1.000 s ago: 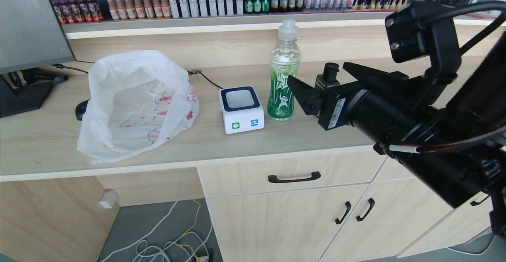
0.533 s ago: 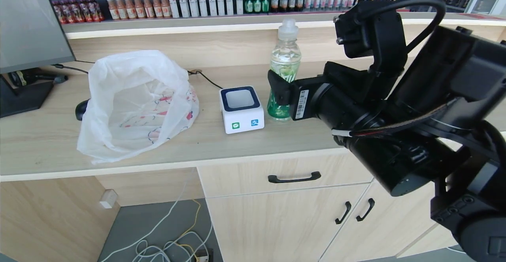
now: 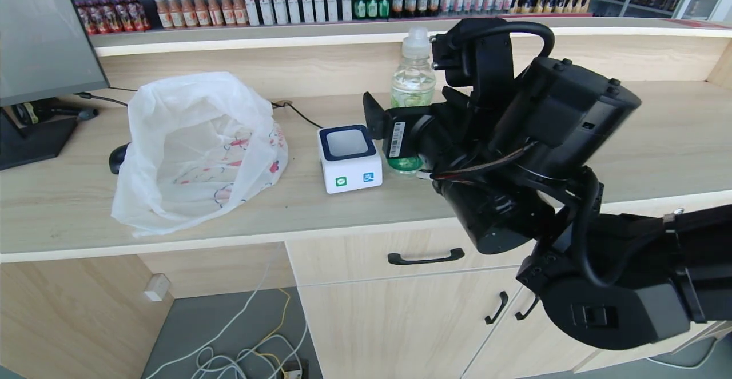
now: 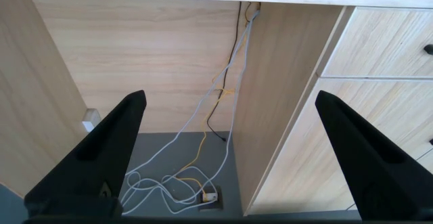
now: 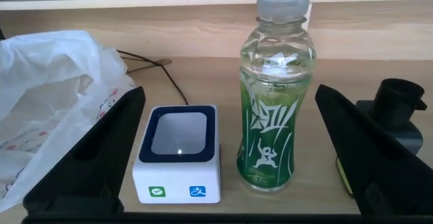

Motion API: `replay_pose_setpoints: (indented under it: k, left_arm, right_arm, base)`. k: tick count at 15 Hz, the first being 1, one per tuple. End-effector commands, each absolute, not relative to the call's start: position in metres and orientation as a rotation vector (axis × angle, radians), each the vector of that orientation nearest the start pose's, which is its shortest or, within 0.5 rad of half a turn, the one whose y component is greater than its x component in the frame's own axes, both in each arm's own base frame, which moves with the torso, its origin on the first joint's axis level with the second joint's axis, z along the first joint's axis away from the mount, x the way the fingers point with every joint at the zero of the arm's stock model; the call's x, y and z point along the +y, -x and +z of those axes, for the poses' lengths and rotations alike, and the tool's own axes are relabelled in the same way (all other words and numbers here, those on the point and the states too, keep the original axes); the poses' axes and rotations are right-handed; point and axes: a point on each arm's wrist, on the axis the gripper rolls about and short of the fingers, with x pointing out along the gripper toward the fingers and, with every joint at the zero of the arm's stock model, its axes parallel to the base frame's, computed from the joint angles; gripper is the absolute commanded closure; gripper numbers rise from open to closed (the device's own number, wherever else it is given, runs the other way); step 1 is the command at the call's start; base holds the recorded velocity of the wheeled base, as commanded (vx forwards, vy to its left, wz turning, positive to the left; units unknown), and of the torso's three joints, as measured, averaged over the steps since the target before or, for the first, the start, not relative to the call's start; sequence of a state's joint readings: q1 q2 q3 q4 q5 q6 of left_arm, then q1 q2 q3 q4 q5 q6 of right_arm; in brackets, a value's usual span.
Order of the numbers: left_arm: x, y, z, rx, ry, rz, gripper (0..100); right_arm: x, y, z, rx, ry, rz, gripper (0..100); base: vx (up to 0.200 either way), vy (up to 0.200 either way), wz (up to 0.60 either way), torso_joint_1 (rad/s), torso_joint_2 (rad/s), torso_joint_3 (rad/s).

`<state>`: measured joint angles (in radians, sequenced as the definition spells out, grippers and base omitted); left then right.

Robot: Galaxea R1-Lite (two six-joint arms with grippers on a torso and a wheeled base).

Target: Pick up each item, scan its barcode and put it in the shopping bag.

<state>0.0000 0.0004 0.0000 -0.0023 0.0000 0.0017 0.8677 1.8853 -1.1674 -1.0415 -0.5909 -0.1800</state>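
Observation:
A clear bottle with a green label [image 3: 413,82] [image 5: 276,109] stands upright on the wooden counter [image 3: 68,196], just right of the white barcode scanner [image 3: 349,157] [image 5: 179,153]. A small dark bottle [image 5: 399,116] stands to the right of the green one. The white shopping bag [image 3: 194,144] [image 5: 47,95] lies open on the counter's left. My right gripper [image 3: 409,107] [image 5: 230,95] is open at counter height, facing the green bottle and the scanner and holding nothing. My left gripper [image 4: 230,95] is open and empty below the counter.
A monitor [image 3: 40,30] and a dark mouse [image 3: 117,159] sit at the counter's far left. A shelf of drink bottles [image 3: 343,4] runs along the back. Drawers and doors with black handles [image 3: 426,258] lie under the counter. Cables [image 4: 196,176] trail on the floor.
My right arm has swung left across the counter, from the small dark bottle to in front of the green bottle and scanner. It now covers the dark bottle in the head view.

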Motion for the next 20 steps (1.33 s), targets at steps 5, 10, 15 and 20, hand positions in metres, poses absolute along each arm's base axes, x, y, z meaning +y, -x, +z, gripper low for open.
replay_pose_setpoints:
  k: [5, 10, 15, 20]
  left_arm:
    - [0.000, 0.023, 0.076, -0.003, -0.002, 0.000, 0]
    - [0.000, 0.023, 0.076, -0.003, -0.002, 0.000, 0]
    - [0.000, 0.023, 0.076, -0.003, -0.002, 0.000, 0]
    - [0.000, 0.023, 0.076, -0.003, -0.002, 0.000, 0]
  right_arm:
    - [0.290, -0.271, 0.243, -0.266, -0.023, 0.240, 0]
    - [0.275, -0.294, 0.239, -0.271, -0.014, 0.208, 0]
    - [0.264, -0.306, 0.241, -0.281, -0.011, 0.191, 0]
    - [0.250, -0.325, 0.236, -0.284, 0.003, 0.201, 0]
  base:
    - [0.000, 0.000, 0.00, 0.000, 0.00, 0.000]
    - [0.000, 0.000, 0.00, 0.000, 0.00, 0.000]
    - [0.000, 0.000, 0.00, 0.000, 0.00, 0.000]
    - [0.000, 0.000, 0.00, 0.000, 0.00, 0.000]
